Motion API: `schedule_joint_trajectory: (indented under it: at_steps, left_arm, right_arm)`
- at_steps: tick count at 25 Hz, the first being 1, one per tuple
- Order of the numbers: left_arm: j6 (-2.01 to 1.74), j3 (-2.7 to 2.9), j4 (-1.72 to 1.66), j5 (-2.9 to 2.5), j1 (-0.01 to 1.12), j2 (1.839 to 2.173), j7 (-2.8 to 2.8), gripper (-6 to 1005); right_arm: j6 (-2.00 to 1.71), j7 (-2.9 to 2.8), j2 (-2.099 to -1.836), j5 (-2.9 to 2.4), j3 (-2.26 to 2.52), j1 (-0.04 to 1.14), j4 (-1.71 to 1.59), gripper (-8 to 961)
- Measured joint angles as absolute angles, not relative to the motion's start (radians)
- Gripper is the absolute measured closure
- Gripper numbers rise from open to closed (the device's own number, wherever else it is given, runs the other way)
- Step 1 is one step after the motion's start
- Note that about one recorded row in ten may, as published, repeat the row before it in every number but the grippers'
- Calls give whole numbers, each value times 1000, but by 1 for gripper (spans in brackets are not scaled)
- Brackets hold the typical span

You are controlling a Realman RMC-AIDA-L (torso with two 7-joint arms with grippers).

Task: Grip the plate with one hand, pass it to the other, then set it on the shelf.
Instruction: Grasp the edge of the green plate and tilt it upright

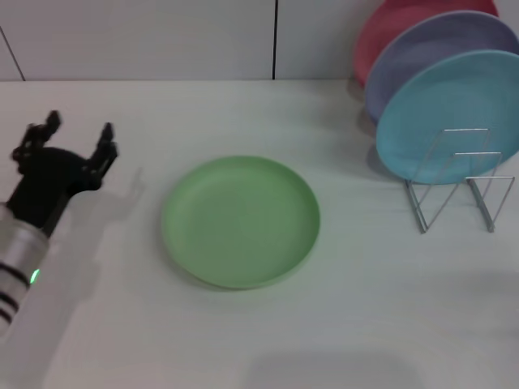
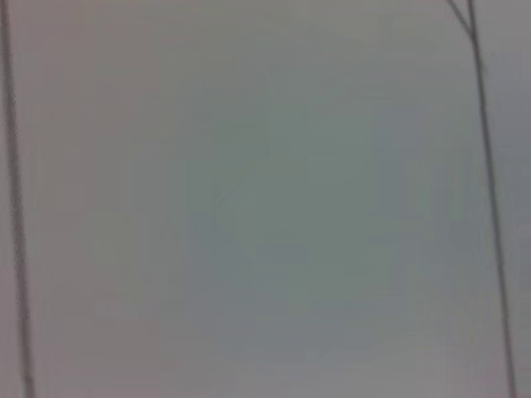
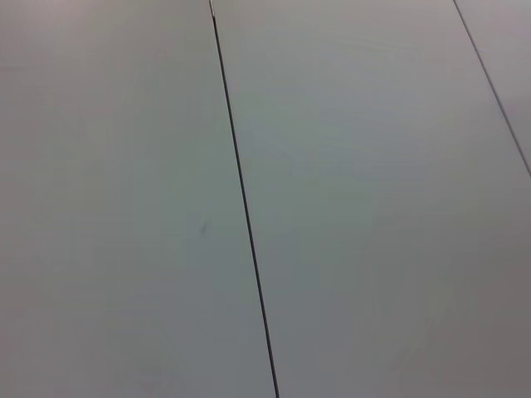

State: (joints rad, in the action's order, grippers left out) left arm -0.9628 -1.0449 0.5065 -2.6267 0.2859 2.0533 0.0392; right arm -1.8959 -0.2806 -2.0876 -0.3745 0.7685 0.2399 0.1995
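The light green plate (image 1: 240, 220) lies flat on the white table in the middle of the head view. My left gripper (image 1: 78, 139), black on a white and silver arm with a green light, is open and empty. It stands at the left of the table, about a third of a plate's width to the left of the green plate and apart from it. The silver wire shelf (image 1: 459, 182) stands at the right. My right gripper is out of view. Both wrist views show only pale wall panels with thin seams.
In the shelf stand a turquoise plate (image 1: 454, 113), a lavender plate (image 1: 430, 57) behind it and a red plate (image 1: 389, 28) at the back. A wall rises behind the table.
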Motion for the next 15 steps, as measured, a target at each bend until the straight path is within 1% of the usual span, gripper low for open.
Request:
schedule_joint_trajectory:
  at_steps: [2, 4, 5, 7, 8, 9, 10, 13, 15]
  left_arm:
    - [-835, -1063, 625, -2659, 271, 2030, 38, 241]
    - [-649, -1088, 777, -2689, 253, 2000, 39, 241]
    - [-490, -1114, 904, -2713, 234, 1982, 44, 241]
    - [-326, -1144, 1028, -2747, 215, 1970, 50, 240]
    - [-205, -1171, 1115, -2775, 203, 1970, 53, 240]
    - [-47, -1215, 1220, -2804, 191, 1980, 54, 240]
    - [24, -1232, 1262, -2814, 188, 1985, 56, 240]
    - [376, -1314, 1418, -2835, 193, 2036, 104, 239]
    - [536, -1350, 1469, -2832, 208, 2060, 132, 239]
  right_arm:
    - [-1896, -282, -2088, -375, 768, 242, 199, 148]
    - [-1896, -289, -2087, -376, 768, 244, 199, 148]
    - [-1896, -293, -2087, -376, 768, 244, 198, 149]
    - [-1897, -294, -2086, -376, 768, 243, 197, 149]
    - [-1897, -294, -2086, -376, 768, 244, 197, 149]
    - [-1897, -295, -2086, -376, 769, 244, 198, 149]
    - [-1897, -295, -2086, -376, 768, 245, 199, 149]
    - [-1897, -295, -2086, -377, 768, 246, 199, 149]
    - [-1898, -295, -2086, -377, 768, 248, 199, 149]
